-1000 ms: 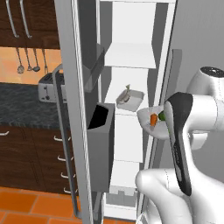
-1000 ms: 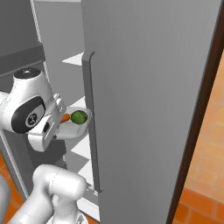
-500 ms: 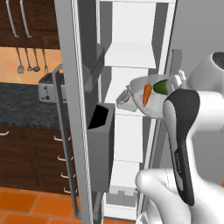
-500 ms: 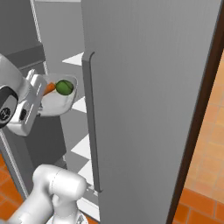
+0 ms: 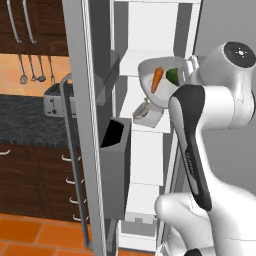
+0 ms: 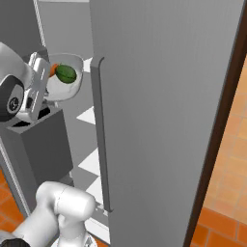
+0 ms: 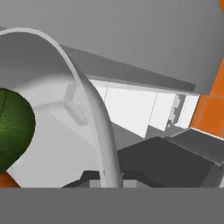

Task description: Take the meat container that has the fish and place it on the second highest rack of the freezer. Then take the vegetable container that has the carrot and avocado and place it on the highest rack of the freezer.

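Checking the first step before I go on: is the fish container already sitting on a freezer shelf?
Yes. In the left base view the fish container rests on a white shelf of the freezer, below the raised vegetable container.

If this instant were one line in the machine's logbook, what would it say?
stage: second container | claw: shut on vegetable container rim | load: carrot, avocado | position: raised by upper freezer shelves | fish container: shelved below

A rendered home kitchen, seen at an open freezer.
Dark wood cabinets (image 5: 30,165) with metal handles, a dark speckled counter (image 5: 25,112) carrying a toaster (image 5: 56,99), utensils (image 5: 35,65) hanging on an orange wall, terracotta floor tiles (image 6: 222,159) and the tall white-shelved freezer (image 5: 150,55) mark it.
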Robot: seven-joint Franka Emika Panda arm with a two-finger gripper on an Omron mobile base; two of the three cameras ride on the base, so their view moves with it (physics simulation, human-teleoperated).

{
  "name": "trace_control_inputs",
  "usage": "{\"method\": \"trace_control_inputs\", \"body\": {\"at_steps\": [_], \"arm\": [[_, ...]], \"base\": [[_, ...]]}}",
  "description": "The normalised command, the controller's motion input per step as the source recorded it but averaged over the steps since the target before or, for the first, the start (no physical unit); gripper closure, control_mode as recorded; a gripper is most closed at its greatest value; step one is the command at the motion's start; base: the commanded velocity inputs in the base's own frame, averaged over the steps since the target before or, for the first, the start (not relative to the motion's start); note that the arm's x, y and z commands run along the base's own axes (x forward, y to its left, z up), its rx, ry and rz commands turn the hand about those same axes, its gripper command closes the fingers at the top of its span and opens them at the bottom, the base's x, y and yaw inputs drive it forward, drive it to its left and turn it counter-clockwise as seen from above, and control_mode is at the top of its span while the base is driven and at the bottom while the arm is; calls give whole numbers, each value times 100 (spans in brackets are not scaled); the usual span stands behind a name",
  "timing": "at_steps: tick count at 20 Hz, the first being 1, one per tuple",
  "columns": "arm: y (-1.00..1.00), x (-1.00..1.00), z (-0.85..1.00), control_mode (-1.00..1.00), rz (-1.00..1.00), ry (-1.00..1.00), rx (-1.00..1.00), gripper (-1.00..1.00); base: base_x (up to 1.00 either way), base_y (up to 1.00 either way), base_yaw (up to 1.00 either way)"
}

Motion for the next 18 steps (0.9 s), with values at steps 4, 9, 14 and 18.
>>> {"method": "trace_control_inputs", "body": {"at_steps": [4, 9, 14, 18], "arm": [[1, 61, 14, -100, 0, -7, 4, 100], [25, 46, 25, -100, -5, 0, 0, 100], [3, 53, 8, -100, -9, 0, 2, 100], [-1, 65, 0, -100, -6, 0, 2, 100]], "base": [[0, 0, 0], [0, 0, 0], [0, 0, 0], [0, 0, 0]]}}
